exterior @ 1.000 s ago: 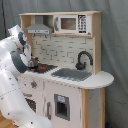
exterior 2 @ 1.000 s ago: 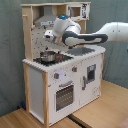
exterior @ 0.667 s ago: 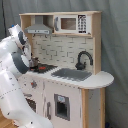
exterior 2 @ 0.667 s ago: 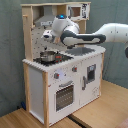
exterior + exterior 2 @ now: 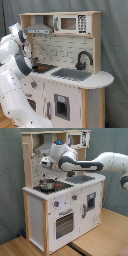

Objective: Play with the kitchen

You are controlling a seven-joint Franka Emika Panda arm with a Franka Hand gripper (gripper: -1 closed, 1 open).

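The kitchen is a tall white and light-wood toy unit. It has a black faucet, a grey sink, a hob, an oven door and a grey hood. A small metal pot sits on the hob. My white arm reaches in over the hob in the second exterior view. My gripper hangs a little above the pot, in front of the backboard. In the first exterior view the arm's own links hide the gripper.
The kitchen stands on a wooden floor in front of a grey curtain. A toy microwave sits on the upper shelf. The rounded countertop end juts out at the first exterior view's right.
The gripper has shifted slightly upward over the hob; the pot and kitchen have not moved.
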